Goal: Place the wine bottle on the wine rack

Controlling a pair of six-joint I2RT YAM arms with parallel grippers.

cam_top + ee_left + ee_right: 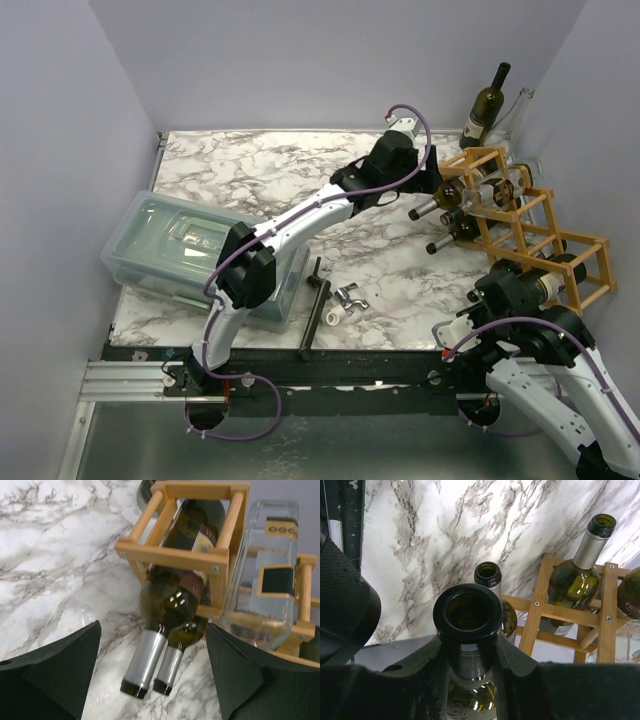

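The wooden wine rack (545,235) stands at the right of the marble table, with several bottles lying in its cells. My right gripper (508,287) is shut on the neck of a dark green wine bottle (468,614), whose body (553,279) lies in the rack's nearest cell. My left gripper (432,184) hovers at the rack's far end and is open. Its black fingers (55,672) straddle two silver-capped bottle necks (148,656) without touching them. A clear glass bottle (265,580) rests on top of the rack beside the right finger.
A clear lidded plastic bin (185,250) sits at the left under the left arm. A black bar (316,305) and a small metal piece (347,298) lie near the front edge. A green bottle (488,100) and a clear one (519,108) stand in the back right corner.
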